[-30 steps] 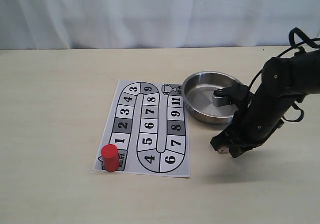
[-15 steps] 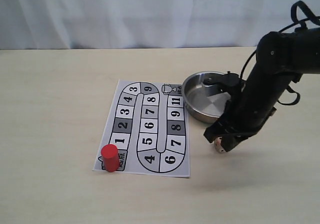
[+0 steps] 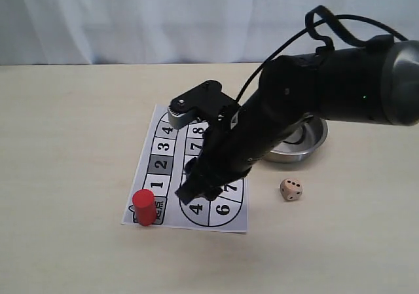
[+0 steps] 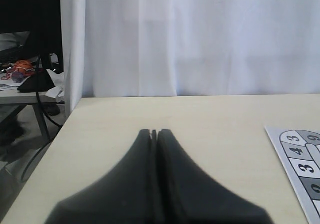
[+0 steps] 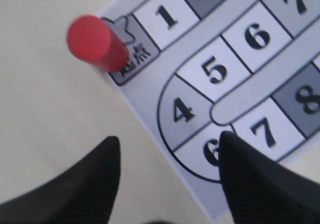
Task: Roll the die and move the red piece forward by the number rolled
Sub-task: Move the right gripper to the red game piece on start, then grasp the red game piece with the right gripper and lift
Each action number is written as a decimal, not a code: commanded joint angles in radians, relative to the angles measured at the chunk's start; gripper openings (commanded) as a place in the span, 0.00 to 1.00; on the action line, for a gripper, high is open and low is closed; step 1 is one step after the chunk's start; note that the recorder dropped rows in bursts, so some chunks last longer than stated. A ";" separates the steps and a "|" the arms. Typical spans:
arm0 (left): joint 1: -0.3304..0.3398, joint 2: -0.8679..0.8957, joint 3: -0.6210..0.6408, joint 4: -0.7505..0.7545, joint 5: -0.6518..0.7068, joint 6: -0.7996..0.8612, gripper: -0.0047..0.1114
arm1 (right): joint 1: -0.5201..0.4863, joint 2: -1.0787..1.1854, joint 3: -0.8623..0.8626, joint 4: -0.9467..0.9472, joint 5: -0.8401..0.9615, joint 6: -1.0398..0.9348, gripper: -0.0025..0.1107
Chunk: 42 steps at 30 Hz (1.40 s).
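Observation:
The red piece (image 3: pixel 144 207) (image 5: pixel 97 43) stands upright on the start square at the near left corner of the printed board (image 3: pixel 169 166) (image 5: pixel 280 54). The pale die (image 3: pixel 291 189) rests on the table to the right of the board, pips showing. My right gripper (image 3: pixel 195 192) (image 5: pixel 170 146) hovers open over the board's near end, around squares 4 to 7, to the right of the red piece and holding nothing. My left gripper (image 4: pixel 154 132) is shut on nothing, above bare table left of the board; the exterior view does not show it.
A steel bowl (image 3: pixel 313 139) sits behind the right arm, mostly hidden by it. A white curtain closes off the back of the table. In the left wrist view the table's edge (image 4: pixel 47 149) drops off toward clutter on a side shelf.
The die has left the right gripper and lies on the table right of the board. The right arm has swung left from beside the bowl to over the board's near end.

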 commanded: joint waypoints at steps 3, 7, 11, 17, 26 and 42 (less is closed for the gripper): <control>0.000 -0.001 -0.005 -0.001 -0.010 -0.002 0.04 | 0.050 0.043 -0.042 0.117 -0.085 0.002 0.56; 0.000 -0.001 -0.005 -0.001 -0.010 -0.002 0.04 | 0.081 0.102 -0.098 0.120 -0.104 -0.011 0.56; 0.000 -0.001 -0.005 -0.001 -0.010 -0.002 0.04 | 0.104 0.165 -0.155 0.120 -0.106 -0.026 0.56; 0.000 -0.001 -0.005 -0.001 -0.010 -0.002 0.04 | 0.115 0.245 -0.202 0.117 -0.176 -0.061 0.56; 0.000 -0.001 -0.005 -0.001 -0.010 -0.002 0.04 | 0.115 0.300 -0.202 0.124 -0.207 -0.061 0.56; 0.000 -0.001 -0.005 -0.001 -0.012 -0.002 0.04 | 0.115 0.339 -0.202 0.147 -0.210 -0.061 0.56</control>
